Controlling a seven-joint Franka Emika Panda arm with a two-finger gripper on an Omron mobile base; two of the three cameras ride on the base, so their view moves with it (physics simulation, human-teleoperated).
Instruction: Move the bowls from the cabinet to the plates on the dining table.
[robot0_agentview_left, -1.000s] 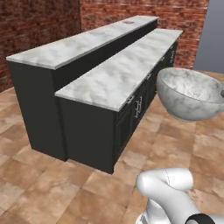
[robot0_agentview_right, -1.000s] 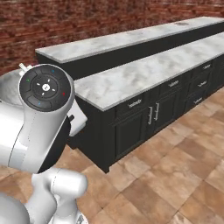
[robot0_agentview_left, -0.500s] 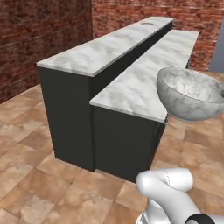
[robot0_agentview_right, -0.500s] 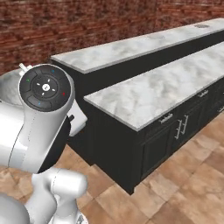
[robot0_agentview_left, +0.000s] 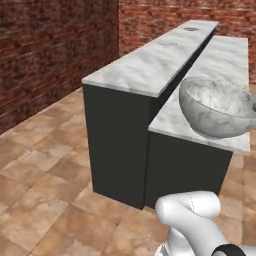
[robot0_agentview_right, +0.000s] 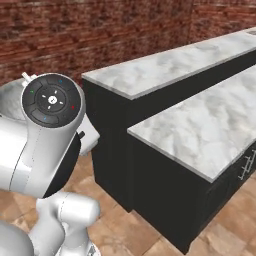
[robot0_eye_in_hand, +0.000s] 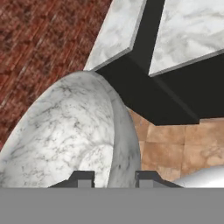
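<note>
My gripper (robot0_eye_in_hand: 114, 179) is shut on the rim of the white-grey marbled bowl (robot0_eye_in_hand: 65, 135), one fingertip inside the rim and one outside. The bowl (robot0_agentview_left: 216, 107) hangs in the air in the left base view, level with the lower marble top. A sliver of the bowl (robot0_agentview_right: 9, 102) shows behind the arm in the right base view. The dining table (robot0_agentview_left: 150, 67) is the long dark block with the higher marble top (robot0_agentview_right: 165, 67), its near end facing me. A small flat round thing (robot0_agentview_left: 190, 29) lies at its far end, too small to identify. The cabinet is out of view.
A lower marble counter (robot0_agentview_right: 210, 125) with dark drawers runs along the table's right side, its near corner close to the base. Brick walls (robot0_agentview_left: 50, 50) stand to the left and behind. Open tiled floor (robot0_agentview_left: 45, 185) lies left of the table's end.
The whole picture has shifted: the base has moved, so the near end of the table and counter now stands closer and more head-on. The bowl stays in the gripper.
</note>
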